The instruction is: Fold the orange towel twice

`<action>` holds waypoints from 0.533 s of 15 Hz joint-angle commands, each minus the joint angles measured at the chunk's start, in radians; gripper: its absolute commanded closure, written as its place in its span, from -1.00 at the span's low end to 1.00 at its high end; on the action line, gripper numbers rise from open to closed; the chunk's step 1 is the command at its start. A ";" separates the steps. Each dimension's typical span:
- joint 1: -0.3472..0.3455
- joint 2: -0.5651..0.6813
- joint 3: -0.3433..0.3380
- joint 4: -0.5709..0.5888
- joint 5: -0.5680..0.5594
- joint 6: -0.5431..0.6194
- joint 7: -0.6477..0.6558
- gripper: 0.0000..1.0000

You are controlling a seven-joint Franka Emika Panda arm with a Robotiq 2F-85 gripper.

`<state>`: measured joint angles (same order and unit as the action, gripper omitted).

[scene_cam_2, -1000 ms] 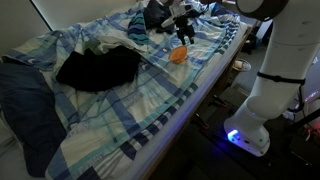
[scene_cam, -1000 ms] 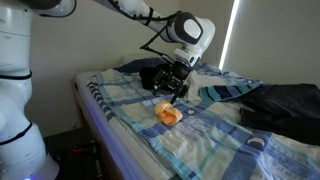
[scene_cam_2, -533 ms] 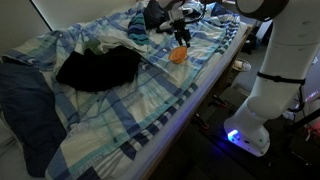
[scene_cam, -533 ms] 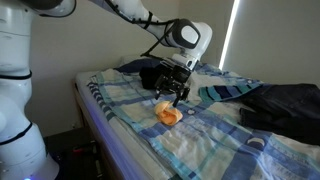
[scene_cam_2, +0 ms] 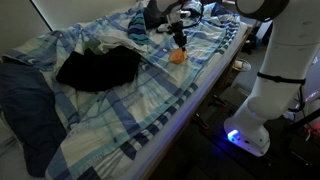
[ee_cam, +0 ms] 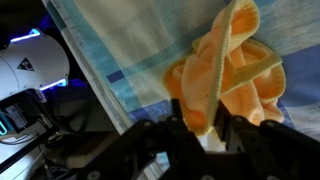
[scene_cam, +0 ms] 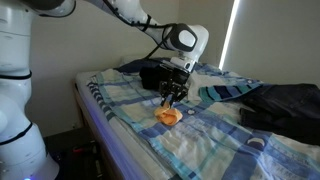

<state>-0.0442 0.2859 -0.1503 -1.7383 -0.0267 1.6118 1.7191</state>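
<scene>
The orange towel [scene_cam: 168, 116] [scene_cam_2: 178, 57] lies crumpled in a small heap on the plaid bedsheet [scene_cam: 200, 135], near the bed's edge. My gripper [scene_cam: 170, 99] [scene_cam_2: 180, 41] points down right above the heap. In the wrist view, an upright fold of the orange towel [ee_cam: 232, 68] runs down between the two black fingers [ee_cam: 178, 118], and my gripper [ee_cam: 200, 128] is closing on that fold. The rest of the towel bunches beyond the fingers and rests on the sheet.
Dark clothes [scene_cam: 285, 105] [scene_cam_2: 97, 68] lie further along the bed. A dark bundle [scene_cam: 150, 75] sits just behind the gripper, and something dark blue lies at the far end. The bed's edge [scene_cam_2: 205, 90] runs close to the towel, with the robot's base [scene_cam_2: 265, 110] beside it.
The gripper has come down a little onto the towel heap, and its jaws have gone from wide open to partly closed and still closing on a fold of the towel.
</scene>
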 commanded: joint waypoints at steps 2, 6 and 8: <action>-0.006 -0.017 -0.005 -0.022 0.003 0.063 0.038 0.94; -0.021 -0.004 -0.015 -0.027 0.006 0.139 0.054 0.91; -0.028 0.015 -0.020 -0.024 0.006 0.183 0.064 0.89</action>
<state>-0.0629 0.2914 -0.1645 -1.7463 -0.0268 1.7276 1.7529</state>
